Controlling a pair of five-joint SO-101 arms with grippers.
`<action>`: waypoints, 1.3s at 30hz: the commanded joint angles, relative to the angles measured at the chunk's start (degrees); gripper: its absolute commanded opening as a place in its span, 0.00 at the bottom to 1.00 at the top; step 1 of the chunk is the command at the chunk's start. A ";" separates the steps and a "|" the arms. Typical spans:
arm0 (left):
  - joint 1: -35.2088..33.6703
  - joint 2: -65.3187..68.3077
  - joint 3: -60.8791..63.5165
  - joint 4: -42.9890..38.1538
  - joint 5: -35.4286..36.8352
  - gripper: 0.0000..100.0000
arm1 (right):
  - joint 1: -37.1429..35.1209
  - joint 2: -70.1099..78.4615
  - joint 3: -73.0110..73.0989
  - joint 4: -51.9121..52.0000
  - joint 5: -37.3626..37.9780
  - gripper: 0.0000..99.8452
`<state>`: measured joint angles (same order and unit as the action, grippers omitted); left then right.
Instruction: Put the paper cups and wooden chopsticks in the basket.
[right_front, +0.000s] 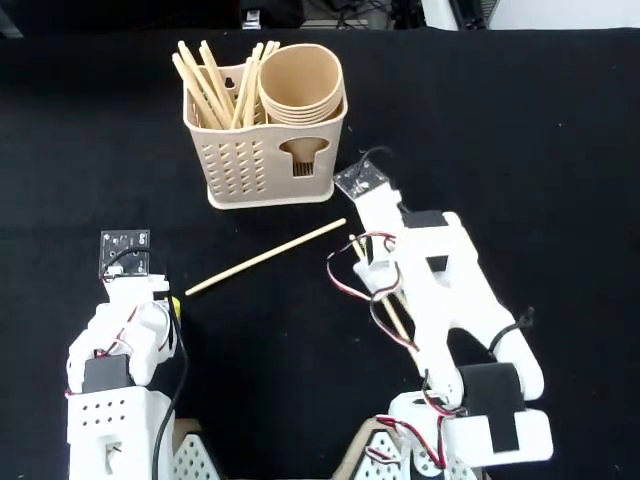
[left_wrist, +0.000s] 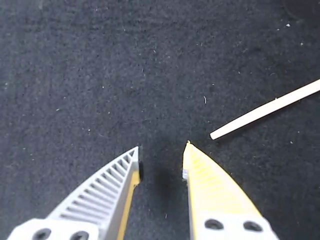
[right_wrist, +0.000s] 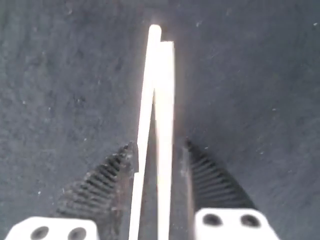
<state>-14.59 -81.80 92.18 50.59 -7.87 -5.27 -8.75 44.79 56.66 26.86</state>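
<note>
The beige perforated basket (right_front: 262, 165) stands at the back of the table, holding several wooden chopsticks (right_front: 215, 85) and a stack of paper cups (right_front: 302, 85). One loose chopstick (right_front: 265, 257) lies slanted on the black cloth; its near end (left_wrist: 265, 112) lies just beyond my left gripper (left_wrist: 162, 147), which is open and empty above the cloth. My right gripper (right_wrist: 159, 145) is open and low, its fingers either side of a pair of chopsticks (right_wrist: 159, 90). That pair (right_front: 398, 322) lies mostly hidden under the right arm (right_front: 430, 270).
Black cloth covers the whole table. The left arm (right_front: 125, 340) sits at the front left corner. Open cloth lies between the loose chopstick and the basket, and to both sides of the basket.
</note>
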 joint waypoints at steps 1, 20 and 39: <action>0.31 -1.14 -0.31 -1.23 0.18 0.16 | 0.44 -0.04 -0.75 1.14 0.79 0.13; 0.31 -1.14 -0.40 -1.14 0.18 0.16 | 0.26 0.40 6.20 -2.11 4.84 0.20; 0.22 -1.14 -0.40 -1.14 0.18 0.16 | -0.09 0.31 8.31 -0.88 8.70 0.07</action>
<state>-14.59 -81.80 92.18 50.59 -7.87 -4.92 -9.19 52.26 54.11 33.89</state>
